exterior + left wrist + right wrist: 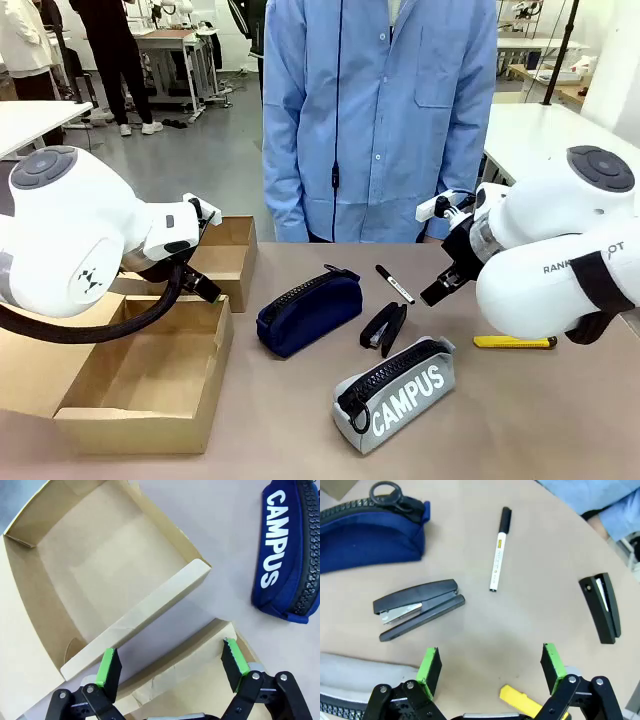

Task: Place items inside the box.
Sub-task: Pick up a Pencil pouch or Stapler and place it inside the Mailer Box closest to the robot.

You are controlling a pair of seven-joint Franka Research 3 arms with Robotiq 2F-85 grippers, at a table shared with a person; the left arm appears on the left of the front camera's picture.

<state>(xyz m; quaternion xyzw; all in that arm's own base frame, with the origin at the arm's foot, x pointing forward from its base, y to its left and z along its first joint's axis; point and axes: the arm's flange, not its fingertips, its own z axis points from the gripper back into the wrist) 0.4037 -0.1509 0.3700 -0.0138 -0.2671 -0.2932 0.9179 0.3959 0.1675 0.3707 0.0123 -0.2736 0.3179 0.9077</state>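
Step in hand: the first pick, not yet begun. Nothing is packed. The near box (130, 432) and the second box (240, 262) behind it both look bare inside, and every item lies out on the table (300, 440).

The right gripper (490, 664) hangs over the items with its jaws spread wide and nothing between the pads. Under it, the stapler (417, 607) is closest and lies slantwise. The marker (499, 550) is beyond it, and the yellow utility knife (519, 699) is just below the wrist. The navy pencil case (370, 535) is farther off toward the boxes, and the grey CAMPUS case (395, 393) is at the robot's edge. Another small black thing (602, 607) lies well apart; can't tell what it is.

The left gripper (171, 661) hovers over the box walls, also wide open and empty. A person (380, 120) stands at the far side.

Next move, my guess: the right arm drops on the stapler or marker. It needs a wrist roll to set the jaws across the narrow body, then a long carry past the navy case to a box. The left arm is better placed for the navy case.
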